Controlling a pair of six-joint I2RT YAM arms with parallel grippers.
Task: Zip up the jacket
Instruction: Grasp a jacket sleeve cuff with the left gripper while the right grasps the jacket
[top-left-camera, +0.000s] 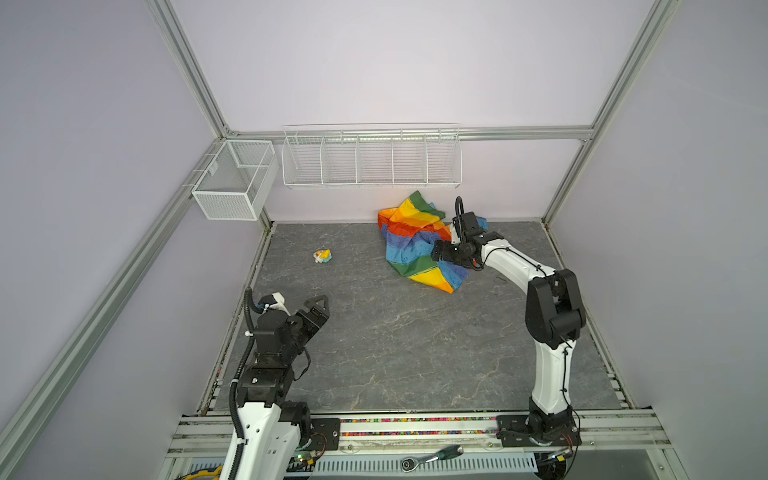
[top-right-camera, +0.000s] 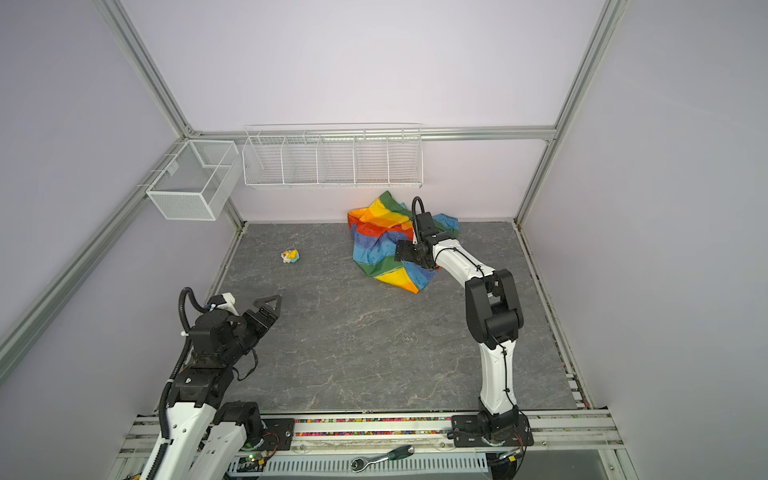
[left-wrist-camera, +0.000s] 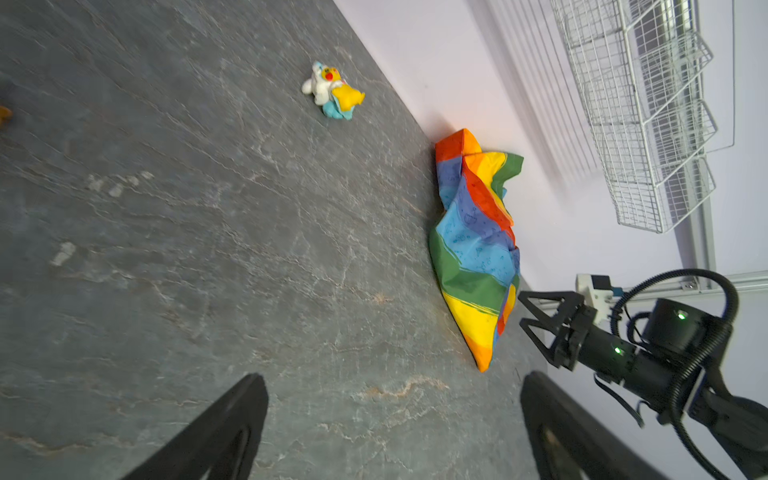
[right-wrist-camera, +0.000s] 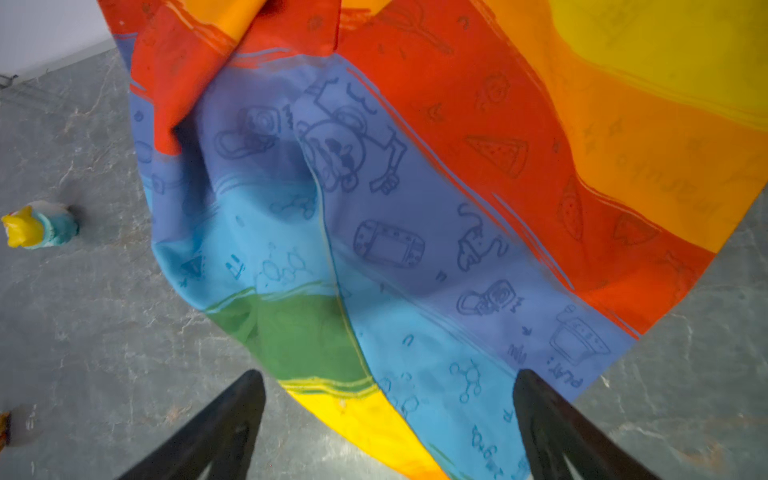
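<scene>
— Nearest us, a ratchet with a green handle (top-left-camera: 430, 457) lies on the metal frame in front of the tabletop's (top-left-camera: 395, 340) near edge.

— Agreed. Just beyond it we have the left arm (top-left-camera: 270, 332), rising at the near left corner. Where do we put its jaws?

— Above the grey surface close to the left edge, pointing toward the far side. In the left wrist view we see both black fingers (left-wrist-camera: 208, 440) spread wide, with only bare tabletop between them. They grip nothing.

— And the jacket (top-left-camera: 415, 245)?

— We find it bunched in a crumpled heap at the far edge, right of the middle, with its upper folds leaning on the back wall. Both top views show it (top-right-camera: 382, 245): bands of red, orange, yellow, green and blue. Close up (right-wrist-camera: 415, 208) we make out small line drawings printed on the fabric.

— The right arm (top-left-camera: 511, 262) reaches to it from the near right corner.

— Yes, with its jaws over the right side of the heap. We see the fingers (right-wrist-camera: 536, 407) far apart, striped cloth showing between them but not pinched. We cannot tell whether the tips touch the fabric.

— What else do we note?

— A small yellow, white and teal toy (top-left-camera: 322, 255) near the far left corner, well apart from the jacket. A white wire rack (top-left-camera: 372, 166) hangs on the back wall, and a mesh basket (top-left-camera: 232, 183) on the left wall.
</scene>
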